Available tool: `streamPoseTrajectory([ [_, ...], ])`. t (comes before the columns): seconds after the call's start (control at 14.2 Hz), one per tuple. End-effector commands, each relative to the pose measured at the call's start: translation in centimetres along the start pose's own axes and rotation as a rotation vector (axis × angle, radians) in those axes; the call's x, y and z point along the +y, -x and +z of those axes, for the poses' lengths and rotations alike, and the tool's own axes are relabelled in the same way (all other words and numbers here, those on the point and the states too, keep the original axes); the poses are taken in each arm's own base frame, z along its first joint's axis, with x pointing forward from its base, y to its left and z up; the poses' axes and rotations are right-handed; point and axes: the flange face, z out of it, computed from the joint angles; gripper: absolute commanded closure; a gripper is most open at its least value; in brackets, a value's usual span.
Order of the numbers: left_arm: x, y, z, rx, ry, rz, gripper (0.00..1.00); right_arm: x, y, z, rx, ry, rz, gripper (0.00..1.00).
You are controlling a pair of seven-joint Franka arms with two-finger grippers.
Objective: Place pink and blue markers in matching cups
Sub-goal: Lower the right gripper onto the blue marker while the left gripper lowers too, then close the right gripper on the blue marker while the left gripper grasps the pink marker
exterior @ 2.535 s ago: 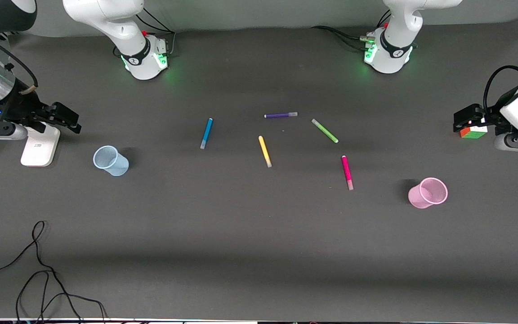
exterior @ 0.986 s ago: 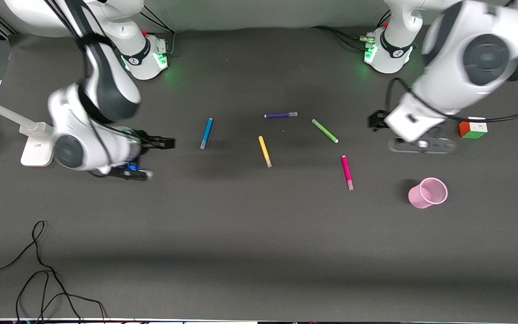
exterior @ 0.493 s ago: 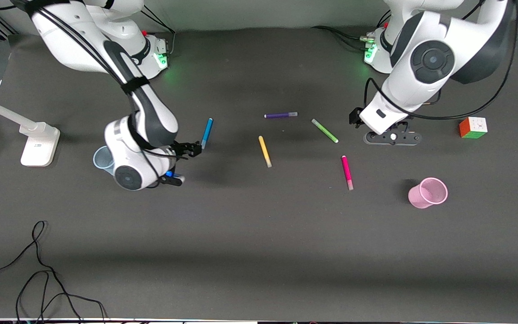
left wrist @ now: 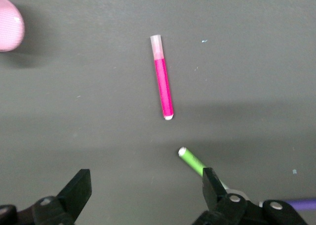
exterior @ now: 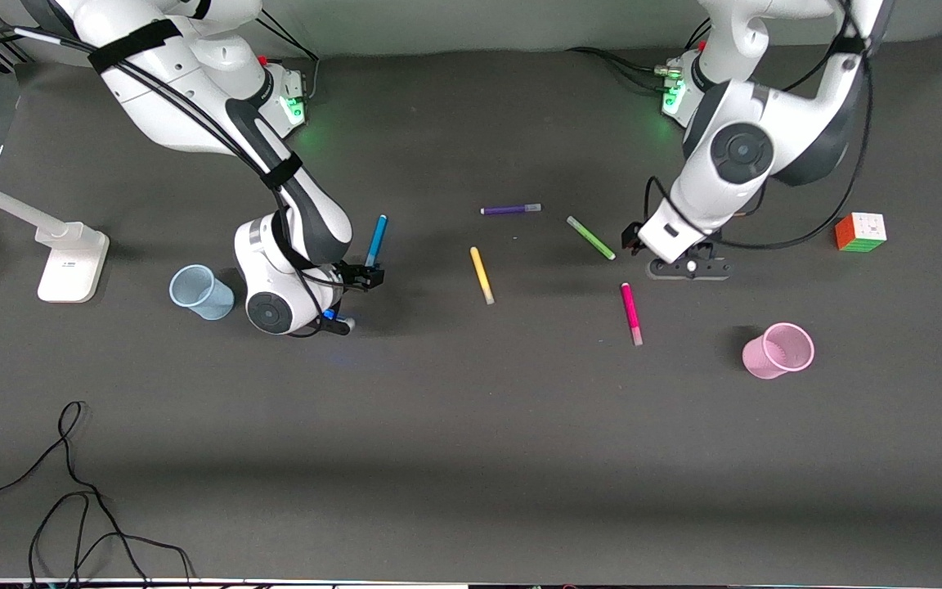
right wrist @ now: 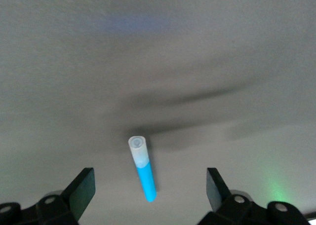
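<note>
The blue marker (exterior: 376,237) lies on the dark table; it also shows in the right wrist view (right wrist: 142,169). My right gripper (exterior: 362,277) is open just over the marker's end that is nearer to the front camera, a finger on each side (right wrist: 149,181). The pale blue cup (exterior: 201,292) stands upright toward the right arm's end. The pink marker (exterior: 630,313) lies untouched and shows in the left wrist view (left wrist: 163,82). My left gripper (exterior: 633,238) is open and empty (left wrist: 145,181) over the table beside the green pen. The pink cup (exterior: 778,350) stands toward the left arm's end (left wrist: 9,30).
A purple pen (exterior: 510,209), a yellow pen (exterior: 482,275) and a green pen (exterior: 590,237) lie mid-table. A colour cube (exterior: 860,231) sits at the left arm's end, a white lamp base (exterior: 70,262) at the right arm's end. A black cable (exterior: 70,491) lies near the front edge.
Both arms have swung in from the table's ends. My right gripper came down over the blue marker and uncovered the blue cup. My left gripper moved closer to the pink marker.
</note>
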Motion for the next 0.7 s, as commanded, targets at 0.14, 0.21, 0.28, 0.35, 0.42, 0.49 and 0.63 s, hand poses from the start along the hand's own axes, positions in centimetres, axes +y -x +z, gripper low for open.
streamPoseTrajectory([
  [0.14, 1.9, -1.5, 8.4, 0.0, 0.03, -0.036, 0.0, -0.6, 0.1, 1.3, 0.005, -0.053, 0.043, 0.0],
  [0.21, 2.0, -1.5, 9.5, -0.003, 0.031, -0.034, 0.0, -0.7, 0.4, 1.7, 0.003, -0.049, 0.037, 0.0],
  [0.28, 2.0, -1.5, 10.8, -0.003, 0.033, -0.03, 0.0, -0.6, 0.3, 1.9, 0.001, -0.048, 0.04, 0.0],
  [0.35, 1.9, -1.6, 11.8, 0.001, 0.038, -0.03, 0.0, -0.6, 0.4, 2.0, 0.0, -0.046, 0.04, 0.01],
  [0.42, 1.8, -1.8, 12.8, -0.002, 0.041, -0.033, 0.0, -0.4, 0.4, 2.4, -0.001, -0.043, 0.043, 0.02],
  [0.49, 1.6, -2.0, 13.3, 0.007, 0.039, -0.026, 0.0, -0.3, 0.4, 2.6, 0.001, -0.043, 0.045, 0.08],
  [0.63, 1.2, -2.1, 14.4, 0.003, 0.028, -0.015, 0.0, -0.5, 0.5, 2.6, 0.002, -0.043, 0.042, 0.21],
])
